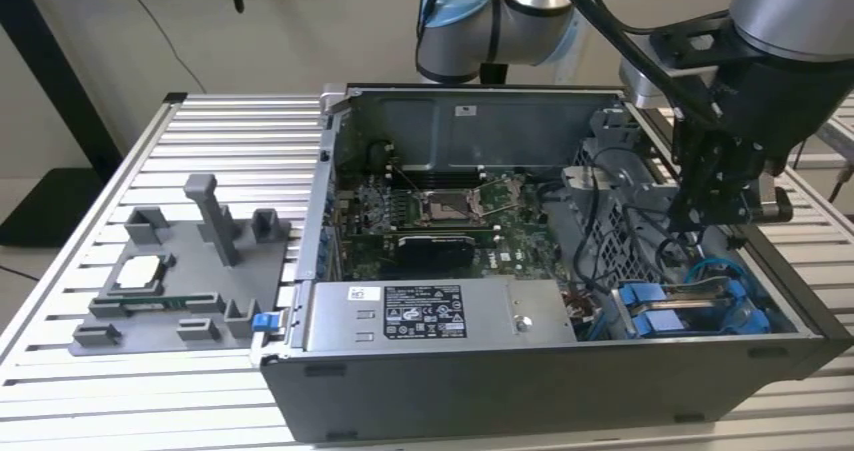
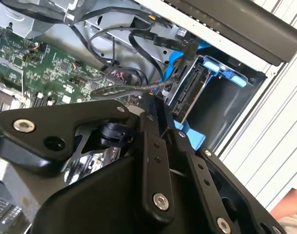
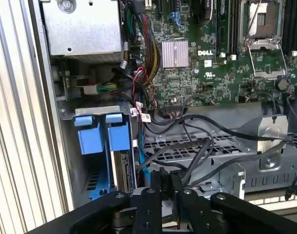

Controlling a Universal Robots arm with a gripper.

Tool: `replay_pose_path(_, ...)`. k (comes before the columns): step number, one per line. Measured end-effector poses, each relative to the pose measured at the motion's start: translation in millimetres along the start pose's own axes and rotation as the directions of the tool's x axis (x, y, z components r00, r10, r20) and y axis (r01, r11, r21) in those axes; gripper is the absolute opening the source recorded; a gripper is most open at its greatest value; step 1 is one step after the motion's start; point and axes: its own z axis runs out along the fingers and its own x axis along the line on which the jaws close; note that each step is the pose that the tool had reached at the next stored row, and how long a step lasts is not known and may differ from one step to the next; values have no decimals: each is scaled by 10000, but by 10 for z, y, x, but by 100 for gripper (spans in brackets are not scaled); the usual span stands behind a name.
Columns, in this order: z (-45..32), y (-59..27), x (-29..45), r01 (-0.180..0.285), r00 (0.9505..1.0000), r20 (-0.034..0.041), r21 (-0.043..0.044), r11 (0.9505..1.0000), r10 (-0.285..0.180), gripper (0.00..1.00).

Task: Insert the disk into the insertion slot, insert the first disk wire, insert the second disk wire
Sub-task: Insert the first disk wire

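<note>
Bench: a slatted metal bench point(image 1: 200, 106) carries everything.
Holder: a grey holder point(image 1: 187, 271) sits at the exterior view's far left with a chip point(image 1: 140, 271) and small parts on it, well apart from the work.
Computer case: the open computer case point(image 1: 534, 381) lies on its side in the middle and right of the bench.
Circuit board: the circuit board point(image 1: 400, 211) covers the case floor, left of centre.
Power box: a labelled grey power box point(image 1: 441, 316) runs along the near wall, just left of the disk's corner.
Wires: loose black wires point(image 3: 197, 151) loop from the board across perforated grey metal toward the hand.
Hand: the hand point(image 1: 721, 221) hangs from the arm point(image 1: 787, 31) over the right of the case, pointing down, close above the disk's plug end. It is shut or nearly so, but I cannot tell whether it has hold of a wire.
Disk: the disk point(image 2: 190, 90) stands on edge in its blue frame, in the near right corner, inside the slot.
Slot: the slot point(image 3: 68, 156) is a grey bay with blue tabs at its mouth; a second blue frame point(image 3: 87, 136) stands just beside the disk's.
Step in hand: the disk looks seated, so I judge the work is at the wires, probably the first one.
What it calls for: the plug squared to the disk's socket, a straight push, and the other wires kept clear.
</note>
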Motion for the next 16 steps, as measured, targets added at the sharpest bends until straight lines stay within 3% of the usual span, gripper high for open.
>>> replay_pose_path(6, 3, -4, 14, -3, 10000, -3, -16, 10000, 3, 0)
replay_pose_path(10, 8, -57, 113, -31, 10000, -32, -241, 9997, 30, 0)
replay_pose_path(13, 11, -99, 197, -43, 10000, -51, -341, 9994, 41, 0)
replay_pose_path(16, 25, -144, 270, -47, 10000, -79, -388, 9992, 44, 0)
